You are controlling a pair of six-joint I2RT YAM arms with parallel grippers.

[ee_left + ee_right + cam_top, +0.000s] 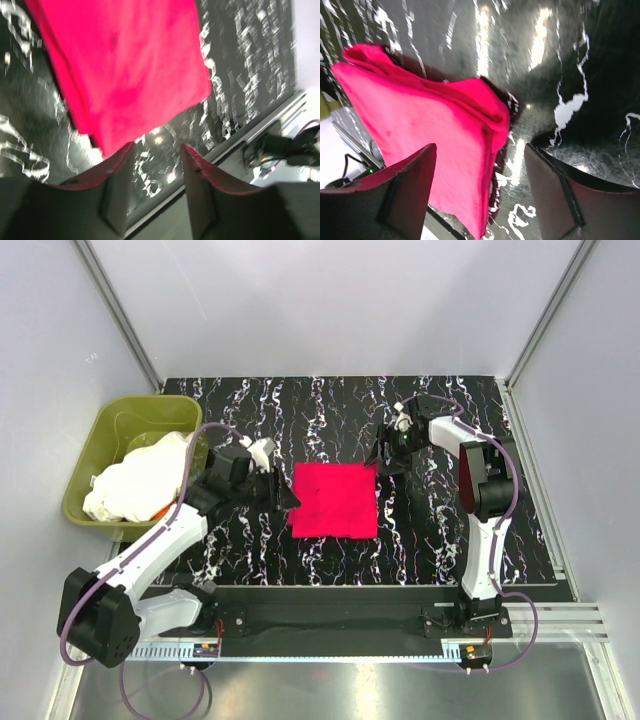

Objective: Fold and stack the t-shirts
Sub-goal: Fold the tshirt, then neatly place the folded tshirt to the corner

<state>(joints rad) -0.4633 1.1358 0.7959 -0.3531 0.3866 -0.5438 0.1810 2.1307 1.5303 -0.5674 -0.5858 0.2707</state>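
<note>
Red t-shirt [335, 500] lies folded square mid-frame on tabletop [430, 530], left pincer [288, 497] & right pincer [386, 456] open, empty, flanking it, prob. since fold's done (wrist views blurry); white t-shirts [135, 480] sit in tub [100, 430], left.

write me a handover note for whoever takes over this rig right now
Grippers: left gripper open, empty, at the left edge of the red t-shirt; right gripper open, empty, by its far right corner.
Done: red t-shirt lies folded into a square in the middle of the table.
Left: white t-shirts sit heaped in the green tub on the left; fold each and stack.
</note>
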